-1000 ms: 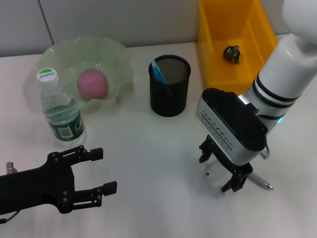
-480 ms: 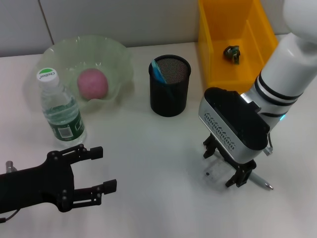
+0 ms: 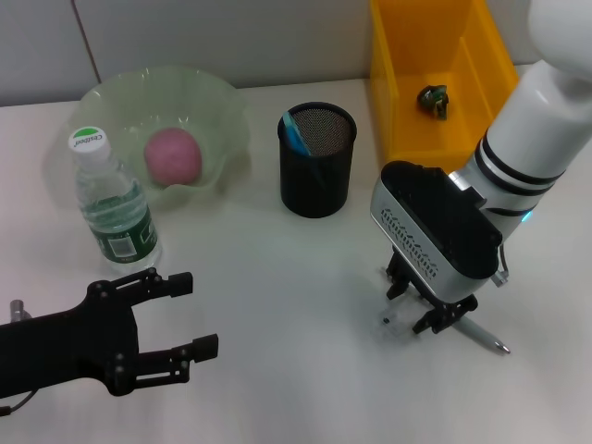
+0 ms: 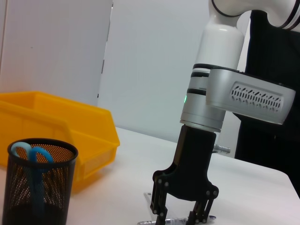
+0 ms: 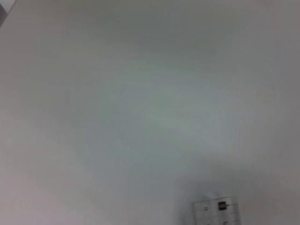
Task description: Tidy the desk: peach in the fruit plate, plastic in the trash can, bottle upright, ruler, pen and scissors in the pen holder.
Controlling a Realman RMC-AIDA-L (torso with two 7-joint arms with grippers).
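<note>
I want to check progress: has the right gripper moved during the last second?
Yes. The right gripper has moved sideways over the pen, slightly away from the pen holder.

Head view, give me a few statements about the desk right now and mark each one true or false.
1. The pink peach lies in the pale green fruit plate. True.
2. The clear plastic water bottle lies on its side. False: it stands upright.
3. The black mesh pen holder holds blue-handled scissors. True.
4. The right gripper is above the yellow bin. False: it is low over the silver pen and clear ruler.
5. The left gripper holds the bottle. False: open, empty.
</note>
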